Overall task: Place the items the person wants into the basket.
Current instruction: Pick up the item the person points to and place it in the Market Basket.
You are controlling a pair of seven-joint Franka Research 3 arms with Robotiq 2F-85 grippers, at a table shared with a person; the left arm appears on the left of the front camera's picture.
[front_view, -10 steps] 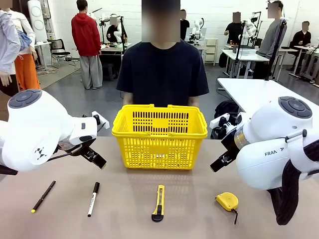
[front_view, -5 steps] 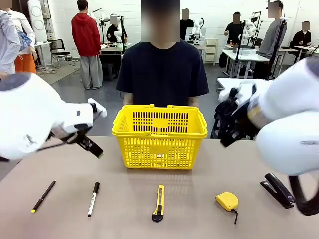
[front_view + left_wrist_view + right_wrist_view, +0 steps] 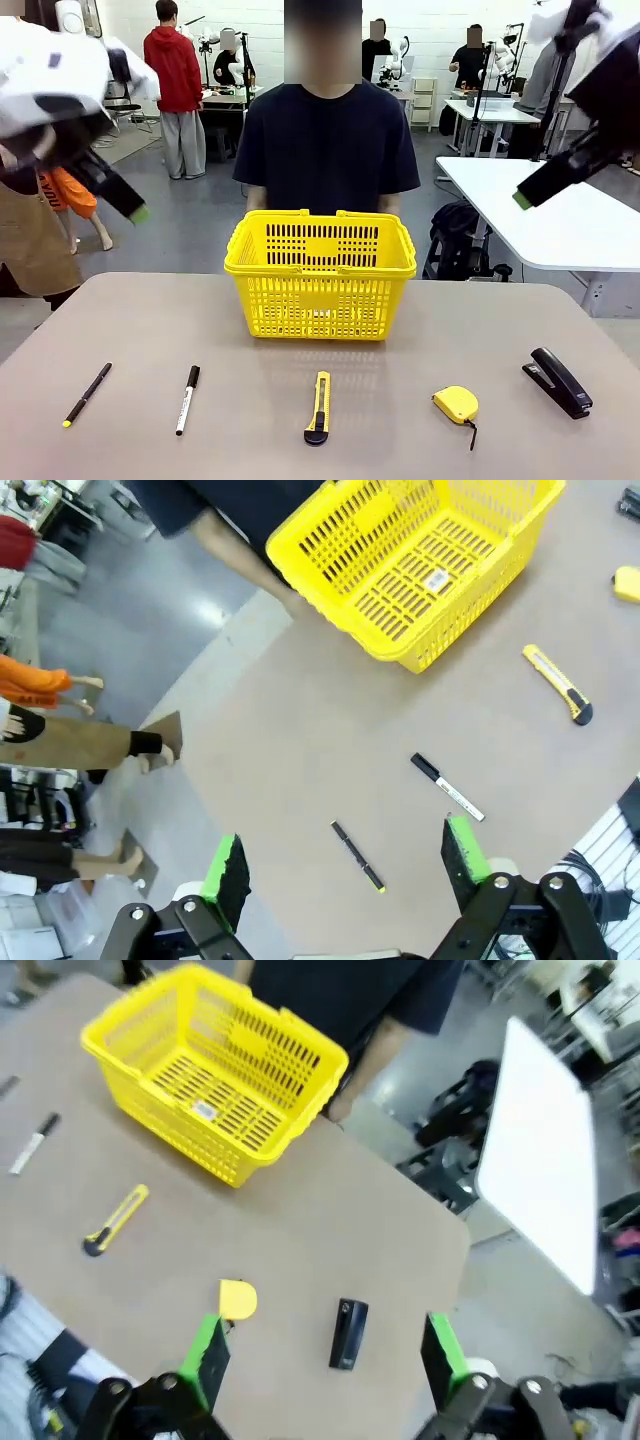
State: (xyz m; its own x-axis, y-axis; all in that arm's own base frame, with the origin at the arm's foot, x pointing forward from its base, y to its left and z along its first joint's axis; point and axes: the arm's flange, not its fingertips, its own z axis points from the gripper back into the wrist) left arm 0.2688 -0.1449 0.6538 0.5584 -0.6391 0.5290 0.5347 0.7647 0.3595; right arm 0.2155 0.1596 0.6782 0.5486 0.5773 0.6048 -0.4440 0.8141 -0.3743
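Front view: the three wanted items lie in a row on the table [image 3: 250, 445], on the robot's side of the basket [image 3: 320, 270], with the person [image 3: 326, 150] standing behind it. The utility knife [image 3: 318, 407] lies before the basket's middle, the tape measure [image 3: 456, 403] is to its right, and the stapler [image 3: 557, 381] is farthest right. All lie apart from one another.

The left gripper [image 3: 343, 840] and right gripper [image 3: 322, 1335] hang high above the table, jaws spread wide, holding nothing.

Handling, as judged:
- The knife is slim, stiff and light; pinch it across the narrow yellow body at mid-length.
- The tape measure has a hard, rounded case that is likely to slip, so take it squarely across the case and mind the trailing black cord.
- The stapler is probably the heaviest item, rigid but hinged; grip it across its sides near the middle.

The basket stands upright with its handles folded down. Nothing lies in it but a small white label on the floor.

A pen [image 3: 87, 394] and a marker [image 3: 188, 399] lie at far left — not for collection.
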